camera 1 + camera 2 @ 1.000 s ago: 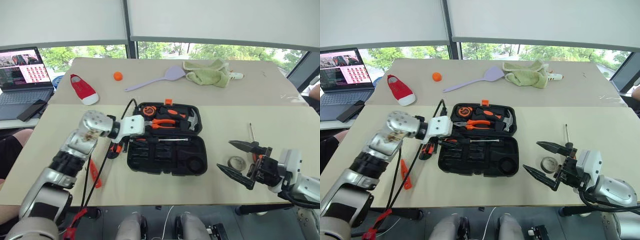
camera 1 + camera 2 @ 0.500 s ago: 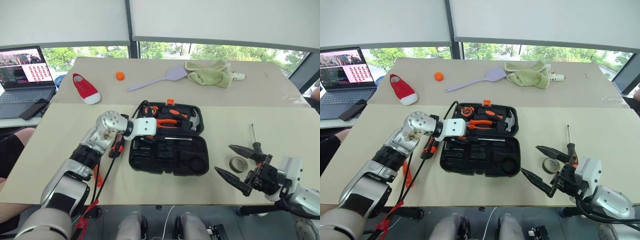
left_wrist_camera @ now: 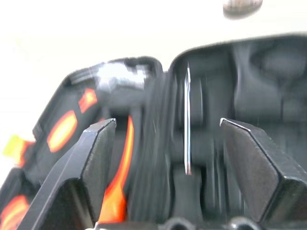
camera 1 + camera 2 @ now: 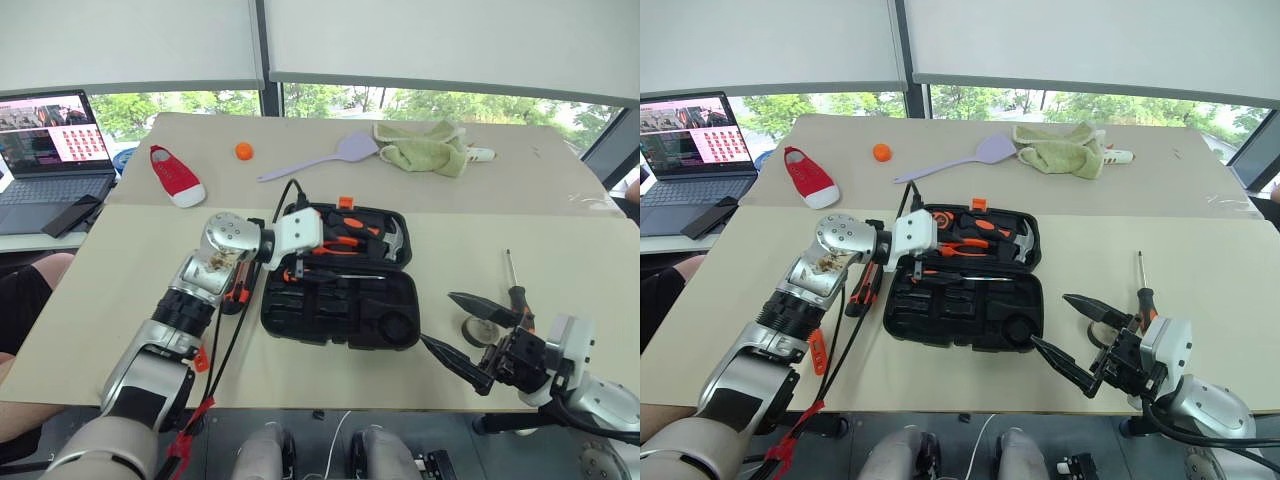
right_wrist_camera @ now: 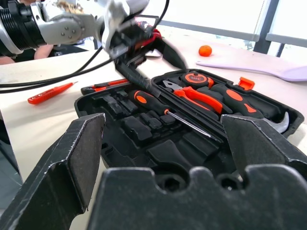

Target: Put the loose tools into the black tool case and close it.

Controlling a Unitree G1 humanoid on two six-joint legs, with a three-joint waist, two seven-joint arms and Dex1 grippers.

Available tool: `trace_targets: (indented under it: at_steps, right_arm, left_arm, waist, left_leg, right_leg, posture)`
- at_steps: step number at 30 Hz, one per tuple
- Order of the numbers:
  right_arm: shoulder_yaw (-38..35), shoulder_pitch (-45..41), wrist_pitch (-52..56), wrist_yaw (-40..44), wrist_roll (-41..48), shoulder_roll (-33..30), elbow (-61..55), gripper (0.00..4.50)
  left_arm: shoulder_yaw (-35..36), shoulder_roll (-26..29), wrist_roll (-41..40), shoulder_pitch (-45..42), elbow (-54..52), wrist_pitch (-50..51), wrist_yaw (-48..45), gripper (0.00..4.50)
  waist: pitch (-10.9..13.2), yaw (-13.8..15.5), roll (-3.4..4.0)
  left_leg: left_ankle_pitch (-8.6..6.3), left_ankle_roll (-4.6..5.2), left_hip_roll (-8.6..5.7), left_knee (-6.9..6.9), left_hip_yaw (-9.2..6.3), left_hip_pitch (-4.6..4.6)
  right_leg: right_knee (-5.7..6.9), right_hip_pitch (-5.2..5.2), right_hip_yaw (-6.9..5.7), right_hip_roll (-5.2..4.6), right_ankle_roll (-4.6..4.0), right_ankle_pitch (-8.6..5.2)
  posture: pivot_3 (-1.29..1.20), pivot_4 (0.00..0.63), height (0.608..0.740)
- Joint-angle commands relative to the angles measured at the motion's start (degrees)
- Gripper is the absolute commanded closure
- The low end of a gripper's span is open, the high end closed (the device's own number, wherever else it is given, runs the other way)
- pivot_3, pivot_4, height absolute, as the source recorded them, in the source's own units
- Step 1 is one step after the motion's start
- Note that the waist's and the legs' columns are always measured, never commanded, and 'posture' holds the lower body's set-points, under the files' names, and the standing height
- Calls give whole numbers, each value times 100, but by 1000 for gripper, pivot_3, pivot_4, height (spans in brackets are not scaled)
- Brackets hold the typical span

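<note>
Head cameras overlook the table; wrist cameras closely face the case [image 4: 338, 290].

Left gripper [image 3: 163, 143] jaws apart, arm reaching rightward; right gripper [image 4: 1080, 335] jaws spread wide, arm low.

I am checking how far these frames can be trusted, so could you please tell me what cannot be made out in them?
- Tape roll: head views, partly behind the right gripper, whose fingers stand open.
- Utility knife: head views, partly covered by the left arm.
- Left gripper: left wrist view is motion-blurred, so the slots of the black tool case smear; fingers open over a screwdriver in the case.
- Laptop: cut off by the frame edge.
</note>
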Motion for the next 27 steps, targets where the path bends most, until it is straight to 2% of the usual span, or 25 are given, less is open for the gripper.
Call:
trace_targets:
  at_steps: [1,4,6,7,16,18,20,22,23,25,27]
  right_arm:
    - [-48,9,-20,-63,38,45,-158,0]
    - [-42,7,-22,-88,24,60,-161,0]
    - [-39,5,-22,-111,14,63,-162,0]
    - [-37,5,-22,-118,12,63,-163,0]
    - [-114,240,-12,-235,21,82,-306,0]
    - [-192,325,-17,-344,5,120,-324,0]
    - [-412,467,-29,-504,26,185,-300,0]
    - [-774,704,-38,-580,116,206,-237,0]
    - [-1068,940,-25,-524,221,199,-169,0]
    - [-1531,1335,-107,-417,242,216,-11,0]
    - [-2012,1630,-264,-446,267,393,242,0]
  left_arm:
    - [60,-10,5,197,170,-46,167,2179]
    - [-82,-63,240,281,402,-187,349,3192]
    - [-231,-109,399,360,523,-197,388,4140]
    - [-271,-126,438,382,554,-190,393,4419]
    - [-607,-363,736,664,590,44,520,4419]
    - [-540,-360,706,687,614,-89,553,4419]
    - [-168,-418,356,704,536,-239,658,4419]
    - [350,-460,-305,754,297,-254,491,3892]
    - [605,-320,-743,876,87,-406,59,3671]
    - [993,-67,-1214,1105,-172,-813,-355,2911]
    - [1338,206,-1700,1397,-482,-609,-649,2147]
  waist:
    - [0,-3,1]
    - [0,17,0]
    - [0,39,0]
    - [0,51,0]
    - [-10,162,11]
    - [-11,173,12]
    - [-12,178,12]
    - [-12,175,14]
    - [-11,162,13]
    - [-11,143,13]
    - [-11,97,14]
  left_leg:
    - [0,0,0,-1,0,1]
    - [-2,3,0,0,-1,-3]
    - [-8,14,-3,2,-1,-7]
    - [-16,26,-4,2,-2,-7]
    - [-37,62,-13,12,-3,-5]
    - [-39,65,-14,15,-3,-4]
    - [-40,66,-14,15,-4,-3]
    - [-40,66,-13,15,-4,-5]
    - [-40,65,-13,15,-2,-12]
    - [-34,57,-10,14,-3,-22]
    - [-16,24,-6,13,-3,-21]
  right_leg:
    - [0,0,0,1,0,0]
    - [1,-2,-2,1,1,1]
    - [0,-3,-2,-2,3,2]
    - [0,-2,-3,-4,4,3]
    - [-2,9,-8,-22,14,8]
    - [-3,11,-7,-23,16,9]
    - [-3,12,-7,-24,17,9]
    - [-4,10,-6,-27,17,9]
    - [-3,3,-4,-27,17,10]
    - [-3,-8,-4,-25,18,10]
    - [-4,-7,-7,-22,15,9]
  posture:
    - [0,150,740]
    - [0,150,740]
    - [0,150,740]
    - [0,150,740]
    - [0,150,740]
    - [0,150,740]
    - [0,150,740]
    - [0,150,740]
    - [0,150,740]
    - [0,150,740]
    - [0,150,740]
